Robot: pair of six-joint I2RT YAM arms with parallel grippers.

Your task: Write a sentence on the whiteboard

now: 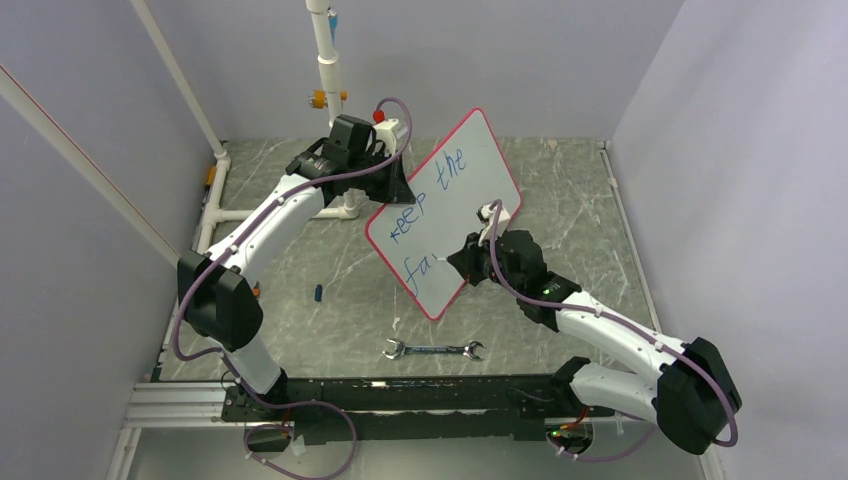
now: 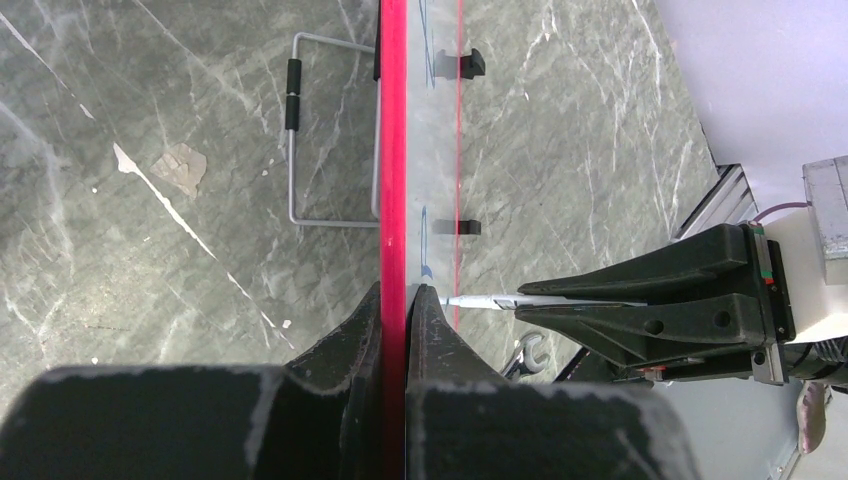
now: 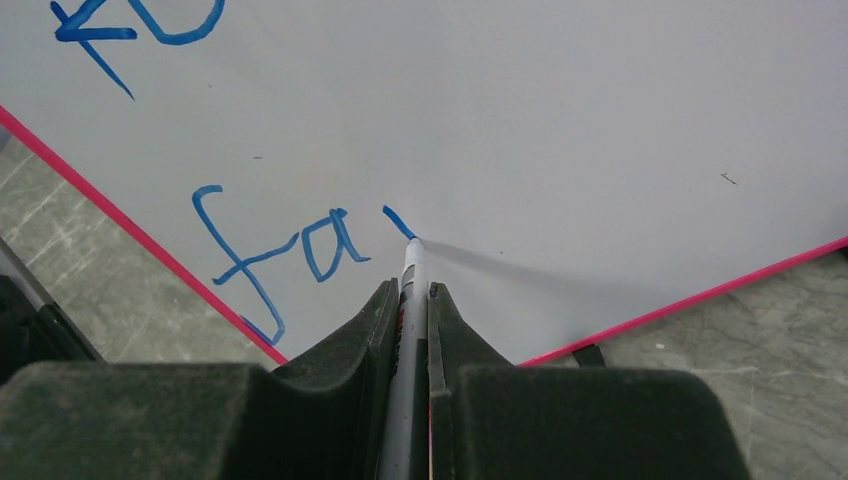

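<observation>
The whiteboard (image 1: 470, 190), white with a red-pink rim, stands tilted above the table. My left gripper (image 1: 392, 180) is shut on its upper left edge; in the left wrist view the jaws pinch the red rim (image 2: 393, 200). The sentence (image 1: 440, 190) reads "keep the" and below it "fa" in blue. My right gripper (image 1: 462, 260) is shut on a grey marker (image 3: 410, 300). The marker's tip touches the board just right of "fa" (image 3: 290, 250), at the end of a short new blue stroke (image 3: 398, 222). The marker and right gripper also show in the left wrist view (image 2: 660, 310).
A metal wrench (image 1: 432, 350) lies on the table in front of the board. A small blue cap (image 1: 318, 293) lies to the left. A white pipe frame (image 1: 330, 60) stands at the back. A wire stand (image 2: 320, 130) and black clips (image 2: 460, 62) show beside the board.
</observation>
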